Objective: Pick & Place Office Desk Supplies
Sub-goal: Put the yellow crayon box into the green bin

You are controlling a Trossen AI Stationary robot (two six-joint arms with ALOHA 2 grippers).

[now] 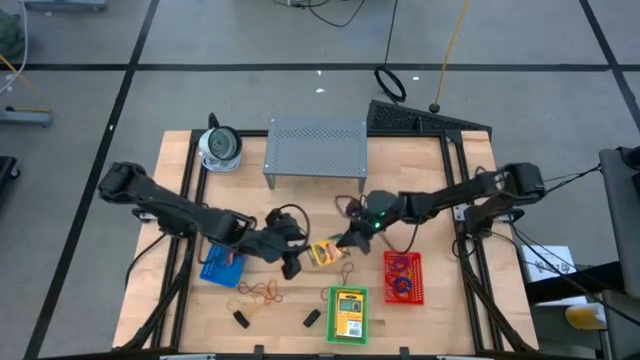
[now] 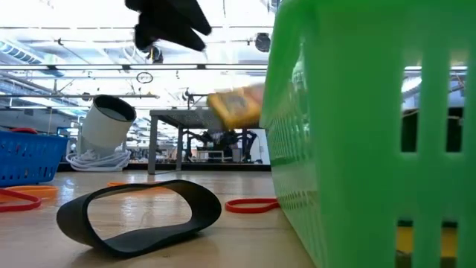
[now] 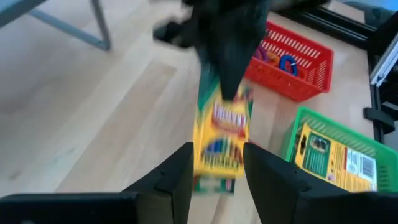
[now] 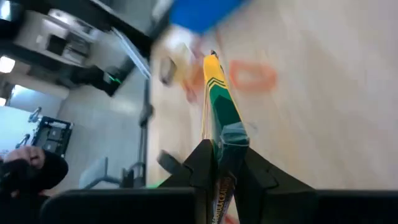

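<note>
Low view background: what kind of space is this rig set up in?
Probably a large lab or workshop hall, not an office: exposed ceiling beams and strip lights, a bare grey floor with dark lines, and cables trailing behind the wooden table.

Robotics lab or industrial test hall. Grey concrete floor marked with dark tape lines, loose cables trailing across it. Butcher-block table framed by black rails. Beyond, rows of ceiling strip lights, workbenches and racks of equipment.
</note>
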